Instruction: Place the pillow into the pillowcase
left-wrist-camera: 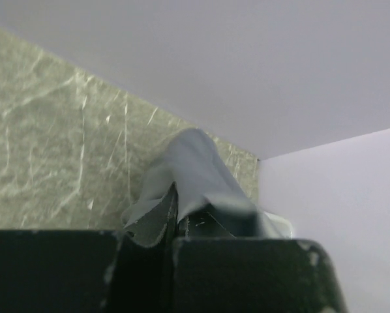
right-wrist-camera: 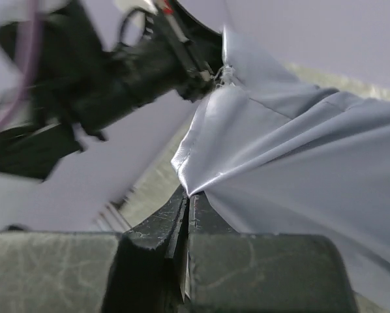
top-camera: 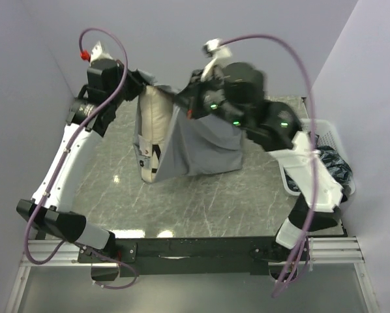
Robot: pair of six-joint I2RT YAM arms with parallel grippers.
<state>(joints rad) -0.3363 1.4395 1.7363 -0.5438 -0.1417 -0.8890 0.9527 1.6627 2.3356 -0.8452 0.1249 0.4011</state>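
The grey pillowcase (top-camera: 201, 147) hangs above the marble table, stretched between both arms. My left gripper (top-camera: 141, 83) is shut on its left top corner, and grey cloth (left-wrist-camera: 192, 169) pokes out from the closed jaws (left-wrist-camera: 174, 218). My right gripper (top-camera: 185, 101) is shut on the case's top edge further right, with the hem (right-wrist-camera: 195, 176) pinched at the fingertips (right-wrist-camera: 188, 199). The cream-white pillow (top-camera: 154, 120) stands upright inside the open left side of the case, its upper part showing and its printed lower end (top-camera: 146, 166) peeking out low down.
A white basket (top-camera: 329, 163) holding dark patterned cloth sits at the table's right edge, beside the right arm. Lilac walls close in on the left, back and right. The marble table top (top-camera: 201, 202) lies in front of the hanging case.
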